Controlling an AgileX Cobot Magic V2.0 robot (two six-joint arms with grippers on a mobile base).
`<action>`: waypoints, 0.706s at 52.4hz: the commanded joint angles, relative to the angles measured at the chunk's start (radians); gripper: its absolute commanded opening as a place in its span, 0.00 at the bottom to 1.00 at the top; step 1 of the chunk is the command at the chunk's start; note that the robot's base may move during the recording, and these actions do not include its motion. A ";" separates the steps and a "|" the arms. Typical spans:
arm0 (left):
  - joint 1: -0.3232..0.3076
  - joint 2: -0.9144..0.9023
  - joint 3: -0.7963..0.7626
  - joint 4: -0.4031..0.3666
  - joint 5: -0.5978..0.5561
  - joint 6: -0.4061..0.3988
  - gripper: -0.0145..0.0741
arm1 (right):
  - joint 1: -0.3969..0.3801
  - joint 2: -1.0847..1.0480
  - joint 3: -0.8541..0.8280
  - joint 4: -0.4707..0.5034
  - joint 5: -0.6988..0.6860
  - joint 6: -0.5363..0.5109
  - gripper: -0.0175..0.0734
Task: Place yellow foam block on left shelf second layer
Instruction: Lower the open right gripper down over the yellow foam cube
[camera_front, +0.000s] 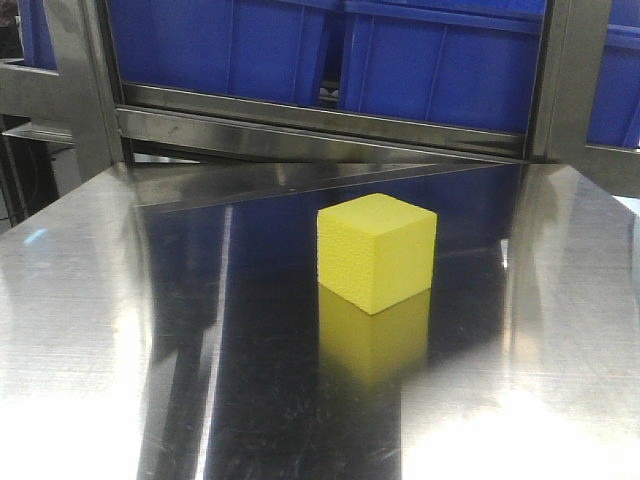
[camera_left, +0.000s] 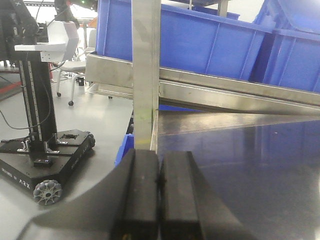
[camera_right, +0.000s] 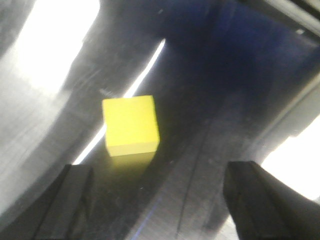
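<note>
On the steel worktop (camera_front: 90, 330) we see the yellow foam block (camera_front: 376, 252) sitting flat, untouched. Blue bins (camera_front: 440, 60) sit on the shelf (camera_front: 320, 125) behind it, contents hidden from us. Left hand (camera_left: 160, 195) is pressed closed, empty; right hand (camera_right: 157, 175) is spread wide above the block.

In the left wrist view, the black wheeled base (camera_left: 47, 155) carries white lettering (camera_left: 23, 186) on its near side edge, close to the wheel, which reads "ARX". A smaller white line just left of it on the same edge is too small to read. No other text, number or sign can be read in any view.
</note>
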 joint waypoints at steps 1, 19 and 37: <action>-0.004 0.004 0.024 0.000 -0.081 -0.002 0.32 | 0.004 0.064 -0.076 0.031 -0.030 -0.083 0.85; -0.004 0.004 0.024 0.000 -0.081 -0.002 0.32 | -0.019 0.331 -0.109 0.066 -0.108 -0.155 0.85; -0.004 0.004 0.024 0.000 -0.081 -0.002 0.32 | -0.058 0.433 -0.109 0.072 -0.220 -0.155 0.85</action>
